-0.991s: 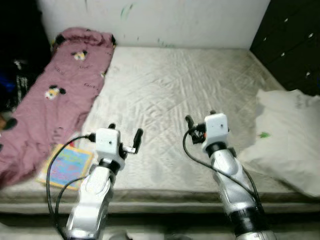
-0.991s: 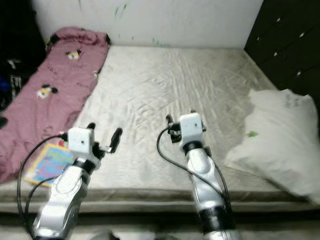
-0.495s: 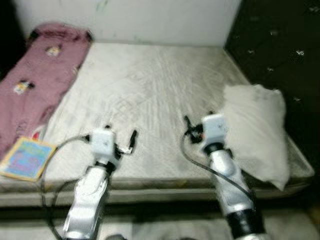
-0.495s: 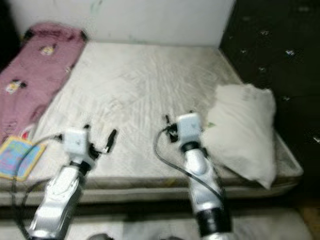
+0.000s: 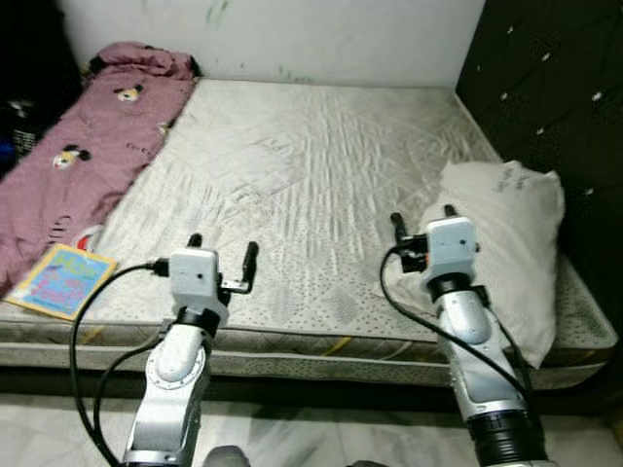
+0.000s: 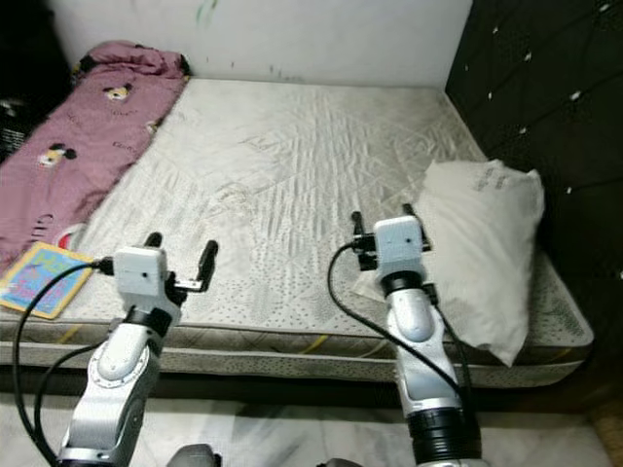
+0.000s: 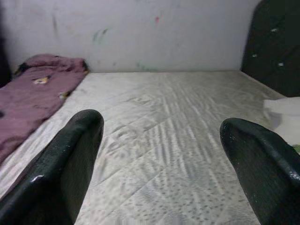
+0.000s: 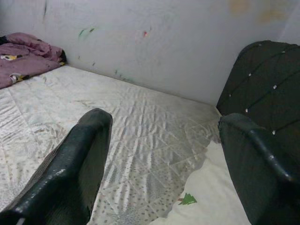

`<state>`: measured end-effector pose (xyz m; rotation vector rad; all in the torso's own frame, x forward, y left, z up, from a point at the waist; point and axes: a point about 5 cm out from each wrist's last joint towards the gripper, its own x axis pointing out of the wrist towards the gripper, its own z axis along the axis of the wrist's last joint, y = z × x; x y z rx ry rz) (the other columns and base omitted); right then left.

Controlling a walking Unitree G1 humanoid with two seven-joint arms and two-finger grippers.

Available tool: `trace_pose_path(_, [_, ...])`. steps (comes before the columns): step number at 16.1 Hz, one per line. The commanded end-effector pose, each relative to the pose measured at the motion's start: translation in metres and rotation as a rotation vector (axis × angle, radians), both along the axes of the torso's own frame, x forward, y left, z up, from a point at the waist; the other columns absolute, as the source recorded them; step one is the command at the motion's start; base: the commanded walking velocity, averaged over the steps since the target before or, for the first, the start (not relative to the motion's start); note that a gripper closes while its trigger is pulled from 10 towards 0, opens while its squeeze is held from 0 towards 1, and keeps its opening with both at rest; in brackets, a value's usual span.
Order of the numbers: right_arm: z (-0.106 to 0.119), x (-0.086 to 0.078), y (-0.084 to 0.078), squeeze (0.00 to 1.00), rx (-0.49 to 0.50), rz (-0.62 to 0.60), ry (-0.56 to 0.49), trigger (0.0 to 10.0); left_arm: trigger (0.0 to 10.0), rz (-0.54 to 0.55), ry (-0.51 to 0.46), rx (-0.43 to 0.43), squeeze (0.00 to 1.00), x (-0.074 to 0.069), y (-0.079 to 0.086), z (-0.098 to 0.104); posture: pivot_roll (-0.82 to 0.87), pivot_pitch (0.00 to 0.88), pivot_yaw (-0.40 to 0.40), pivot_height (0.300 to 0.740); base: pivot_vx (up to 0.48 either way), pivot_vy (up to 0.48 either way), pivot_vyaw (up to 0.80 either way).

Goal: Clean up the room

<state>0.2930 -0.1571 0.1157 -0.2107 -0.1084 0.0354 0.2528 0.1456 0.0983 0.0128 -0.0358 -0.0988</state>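
Left eye view, left gripper (image 5: 222, 257) and right gripper (image 5: 421, 226) raised over mattress (image 5: 311, 165) edge, fingers apart, empty, pillow (image 5: 511, 243) beside right.

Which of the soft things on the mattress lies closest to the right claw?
The white pillow by the dark headboard, just beside the right claw. The pink blanket lies along the far left edge.

Count: 1 mattress (image 5: 321, 185); 1 white pillow (image 5: 506, 243); 1 pink blanket (image 5: 88, 156); 1 colourful book (image 5: 60, 280).
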Motion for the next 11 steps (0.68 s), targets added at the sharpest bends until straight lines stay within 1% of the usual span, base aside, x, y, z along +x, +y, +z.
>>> trace_pose_path(1, [0.001, -0.002, 0.002, 0.00, 0.013, 0.002, -0.008, 10.0, 10.0, 0.047, -0.011, 0.020, 0.00, 0.000, 0.010, 0.002, 0.07, 0.000, -0.027, 0.740, 0.000, 0.000, 0.00])
trace_pose_path(2, [0.000, -0.003, 0.005, 0.00, 0.017, 0.011, -0.002, 10.0, 10.0, 0.091, -0.023, 0.029, 0.00, 0.001, 0.018, 0.002, 0.07, 0.000, -0.027, 0.740, 0.000, 0.000, 0.00])
trace_pose_path(3, [-0.001, -0.003, 0.007, 0.00, 0.022, 0.015, 0.000, 10.0, 10.0, 0.106, -0.017, 0.025, 0.00, 0.002, 0.021, 0.002, 0.07, 0.000, -0.027, 0.740, 0.000, 0.000, 0.00])
trace_pose_path(4, [-0.001, -0.003, 0.009, 0.00, 0.024, 0.017, 0.002, 10.0, 10.0, 0.060, -0.034, 0.036, 0.00, 0.001, 0.020, 0.004, 0.07, 0.000, -0.024, 0.740, 0.000, 0.000, 0.00])
trace_pose_path(6, [-0.003, -0.004, 0.011, 0.00, 0.025, 0.021, 0.008, 10.0, 10.0, 0.071, -0.040, 0.051, 0.00, 0.000, 0.020, 0.004, 0.07, 0.000, -0.022, 0.740, 0.000, 0.000, 0.00])
trace_pose_path(8, [-0.004, -0.003, 0.011, 0.00, 0.038, 0.023, 0.018, 10.0, 10.0, 0.047, -0.013, 0.000, 0.00, -0.001, 0.016, 0.002, 0.07, 0.000, -0.020, 0.740, 0.000, 0.000, 0.00])
trace_pose_path(9, [-0.005, -0.004, 0.012, 0.00, 0.037, 0.025, 0.019, 10.0, 10.0, 0.034, -0.017, -0.002, 0.00, -0.002, 0.015, 0.002, 0.07, 0.000, -0.021, 0.740, 0.000, 0.000, 0.00])
trace_pose_path(11, [-0.006, -0.004, 0.013, 0.00, 0.035, 0.032, 0.026, 10.0, 10.0, 0.001, -0.021, -0.017, 0.00, -0.002, 0.010, 0.002, 0.07, 0.000, -0.022, 0.740, 0.379, 0.000, 0.00])
